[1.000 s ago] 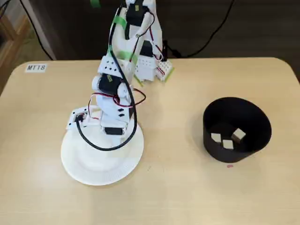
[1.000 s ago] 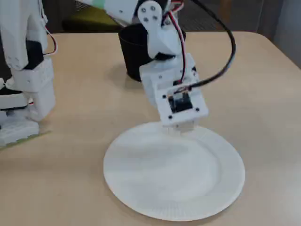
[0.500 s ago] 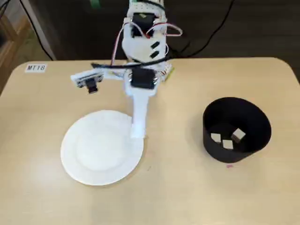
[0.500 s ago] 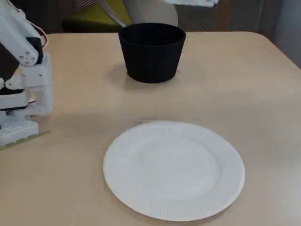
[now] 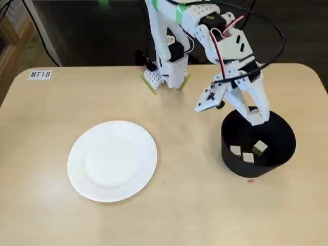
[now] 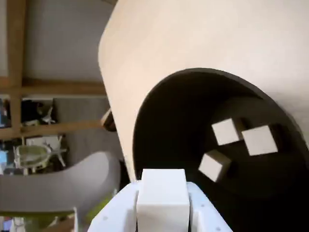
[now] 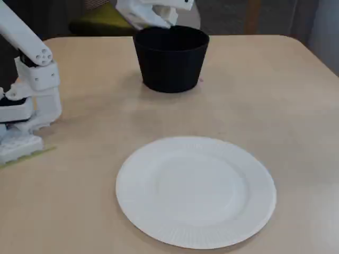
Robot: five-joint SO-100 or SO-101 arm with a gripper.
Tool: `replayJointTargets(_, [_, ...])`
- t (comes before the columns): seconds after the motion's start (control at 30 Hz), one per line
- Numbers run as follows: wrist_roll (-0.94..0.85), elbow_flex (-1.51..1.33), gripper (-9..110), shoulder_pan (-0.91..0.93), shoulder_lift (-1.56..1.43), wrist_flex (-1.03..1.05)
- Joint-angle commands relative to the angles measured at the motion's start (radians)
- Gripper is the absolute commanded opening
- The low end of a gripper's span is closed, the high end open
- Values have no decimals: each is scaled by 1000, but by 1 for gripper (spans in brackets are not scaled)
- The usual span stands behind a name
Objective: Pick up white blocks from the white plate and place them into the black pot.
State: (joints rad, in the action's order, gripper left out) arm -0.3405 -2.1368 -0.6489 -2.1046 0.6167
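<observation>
In the wrist view my gripper (image 6: 162, 187) is shut on a white block (image 6: 161, 205), held above the near rim of the black pot (image 6: 159, 125). Three white blocks lie on the pot's floor (image 6: 225, 131) (image 6: 260, 140) (image 6: 212, 165). In a fixed view from above, the gripper (image 5: 257, 119) hangs over the back part of the black pot (image 5: 230, 154), where three blocks (image 5: 248, 158) show inside. The white plate (image 5: 111, 161) lies bare at the left. In the low fixed view the gripper (image 7: 158, 19) sits above the pot (image 7: 170, 61), and the plate (image 7: 196, 190) is in front.
The arm's base (image 5: 166, 74) stands at the table's back edge, with cables behind it. A label reading MT18 (image 5: 40, 74) is stuck at the back left corner. A small pink mark (image 5: 250, 180) lies in front of the pot. The arm's base (image 7: 26, 106) shows at the left.
The arm has risen from the plate and swung right to the pot, carrying a white block. The plate, covered by the arm a second ago, now lies bare.
</observation>
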Motion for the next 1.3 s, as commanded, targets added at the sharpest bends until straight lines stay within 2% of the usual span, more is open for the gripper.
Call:
replayJointTargets(0.0, [-14, 2, -2, -25, 12, -18])
replayJointTargets(0.17, [-15, 0, 0, -31, 32, -28])
replayJointTargets(0.2, [-29, -2, 18, -32, 32, -21])
replayJointTargets(0.23, [-35, -3, 30, -32, 34, -18])
replayJointTargets(0.33, [-41, -3, 40, -31, 29, -20])
replayJointTargets(0.47, [-54, -3, 44, -31, 21, -26])
replayJointTargets(0.57, [-55, -3, 38, -29, 6, -28])
replayJointTargets(0.6, [-67, -2, 30, -29, -5, -28])
replayJointTargets(0.63, [-74, 8, 15, -26, -15, -17])
replayJointTargets(0.7, [-61, 26, -2, 3, -54, 0])
replayJointTargets(0.87, [20, 132, -2, 206, -227, 127])
replayJointTargets(1.1, [304, 126, -2, 620, -552, 241])
replayJointTargets(1.27, [336, -109, -2, 612, -746, 278])
